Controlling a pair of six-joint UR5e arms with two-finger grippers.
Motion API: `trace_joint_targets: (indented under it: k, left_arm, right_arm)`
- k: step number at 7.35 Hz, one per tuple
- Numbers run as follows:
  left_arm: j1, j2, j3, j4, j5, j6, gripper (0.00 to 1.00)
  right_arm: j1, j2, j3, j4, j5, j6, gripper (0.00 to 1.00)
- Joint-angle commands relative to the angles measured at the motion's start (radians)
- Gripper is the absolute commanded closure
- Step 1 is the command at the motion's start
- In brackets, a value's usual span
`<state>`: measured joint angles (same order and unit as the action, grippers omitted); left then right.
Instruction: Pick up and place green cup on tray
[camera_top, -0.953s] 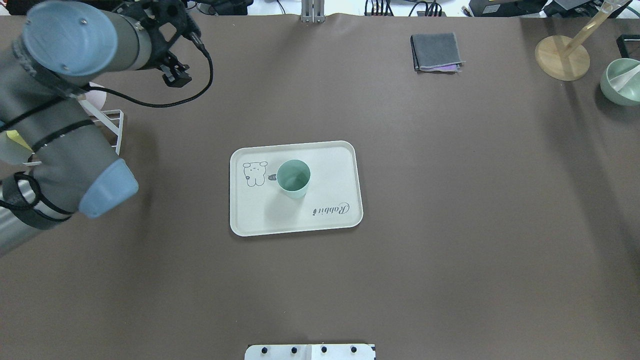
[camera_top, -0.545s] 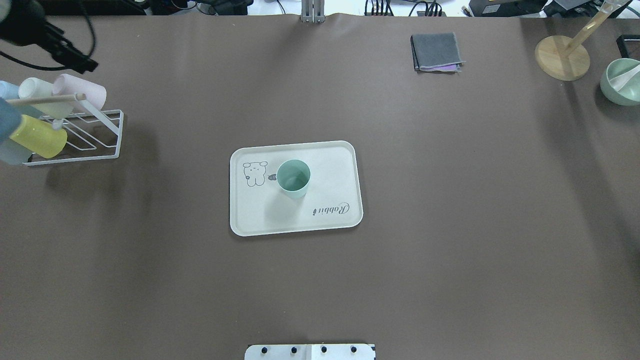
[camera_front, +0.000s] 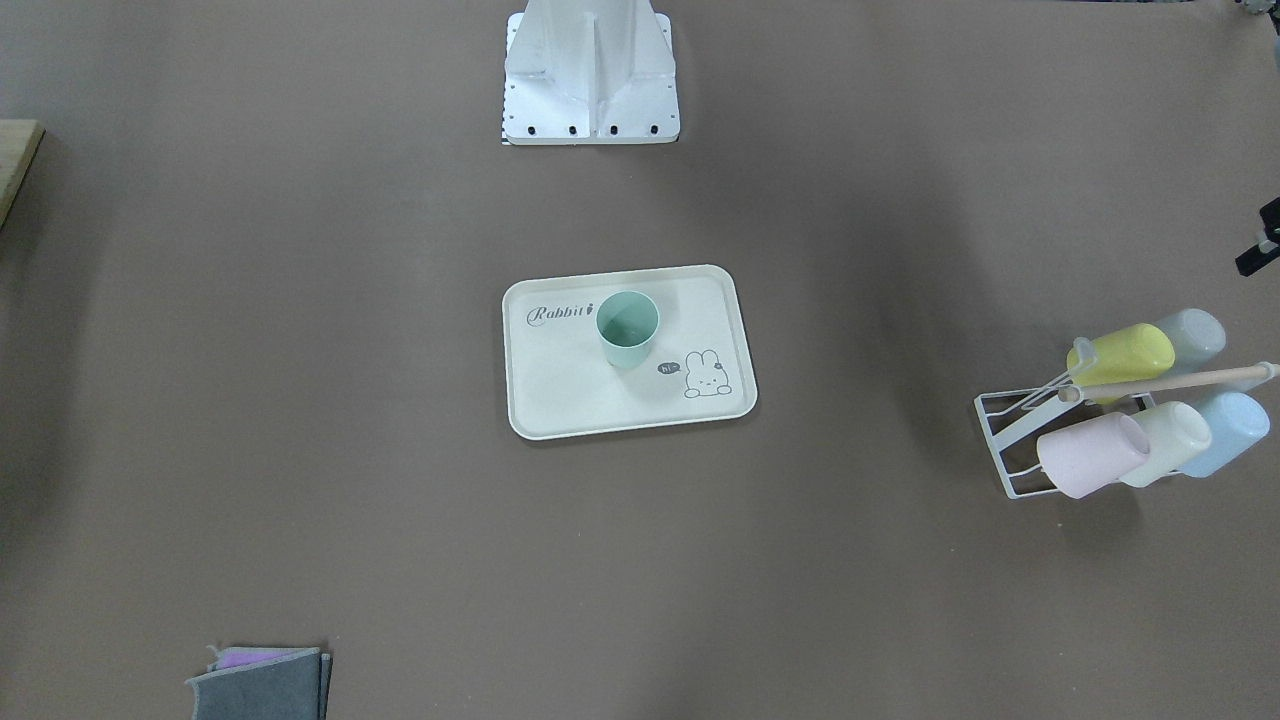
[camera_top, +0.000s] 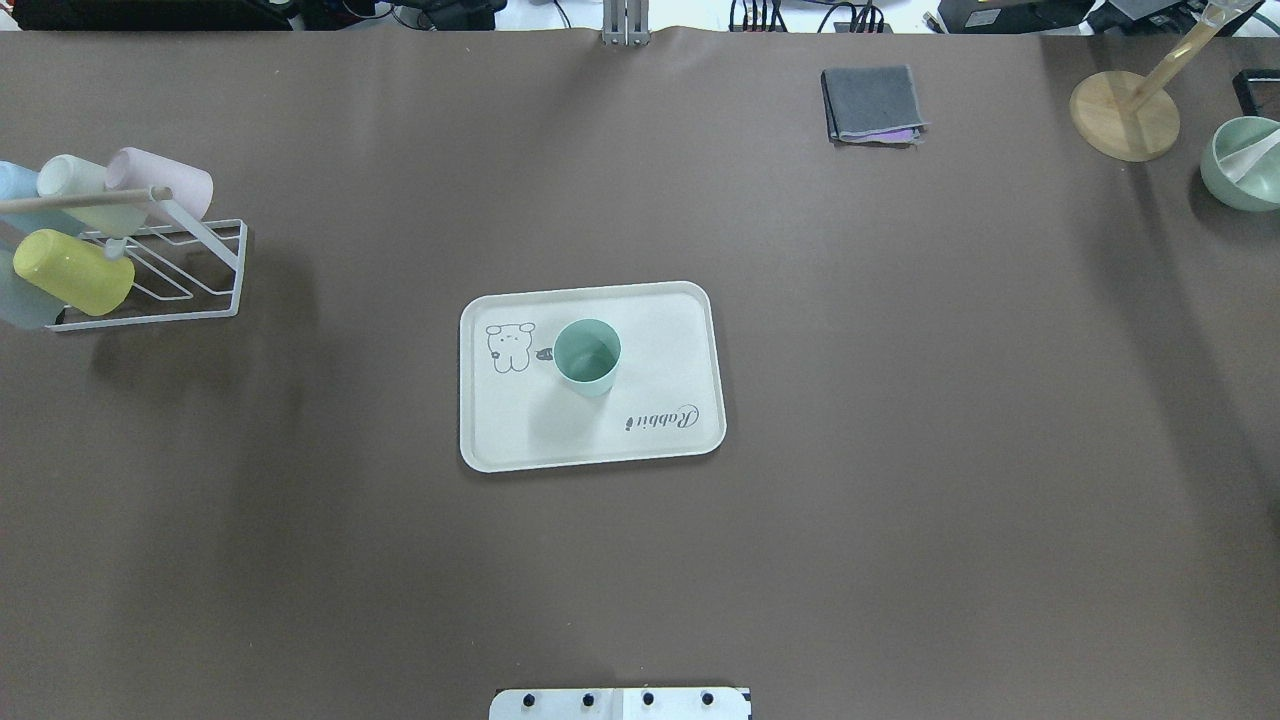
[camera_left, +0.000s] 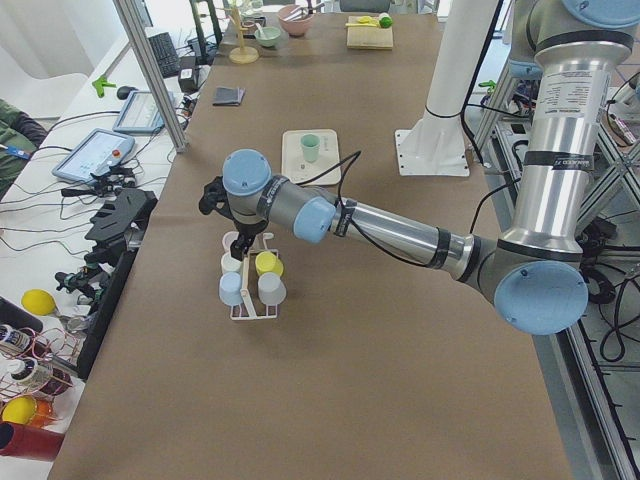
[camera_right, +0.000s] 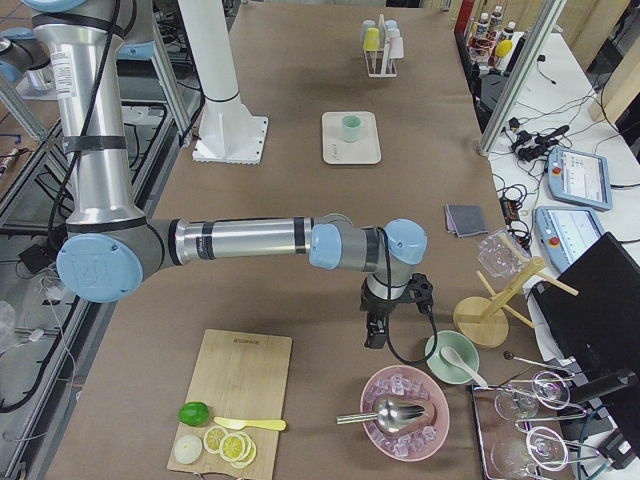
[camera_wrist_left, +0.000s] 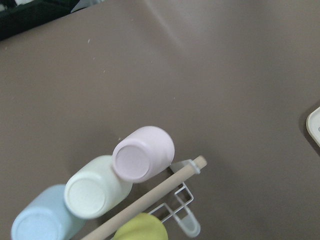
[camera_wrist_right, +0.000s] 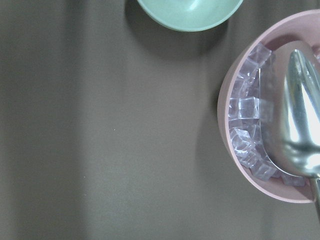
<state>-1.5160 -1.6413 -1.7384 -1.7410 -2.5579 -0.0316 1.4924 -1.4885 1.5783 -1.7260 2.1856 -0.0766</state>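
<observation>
Brown counter (camera_top: 900, 420) is mostly bare in the overhead view. We see the green cup (camera_top: 587, 357) standing upright on the tray (camera_top: 520, 430) at mid-frame. It sits between the rabbit drawing and the "Rabbit" script, inside the rim, with nothing touching it.

Left claw (camera_left: 240, 243) hangs over the cup rack (camera_top: 150, 318), centre-left in the left side view and well apart from the tray. Only that view shows it, and it is spread open. Its wrist camera shows just racked cups and no fingers.

Right claw (camera_right: 378, 328) sits lower centre in the right side view, near the green bowl (camera_right: 435, 365) and the pink ice bowl (camera_right: 366, 405). Same story there: it is spread open.

Our read is that the placement is done and the task looks complete, so the step in hand is parking the arms. The next move calls for nothing on the cup. We just route both arms wide of the tray so nothing gets knocked.
</observation>
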Motion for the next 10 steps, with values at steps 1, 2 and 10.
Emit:
trace_joint_targets:
  k: [1, 2, 10]
  left_arm:
    - [-0.101, 0.067, 0.086, 0.03, -0.001, 0.161, 0.01]
    - [-0.114, 0.099, 0.092, 0.1, 0.055, 0.232, 0.01]
    - [-0.118, 0.164, 0.046, 0.233, 0.245, 0.246, 0.01]
  right_arm:
    - [0.003, 0.001, 0.0, 0.044, 0.003, 0.119, 0.0]
    - [0.005, -0.001, 0.005, 0.072, 0.003, 0.162, 0.0]
    - [0.005, -0.012, 0.003, 0.079, 0.029, 0.161, 0.0]
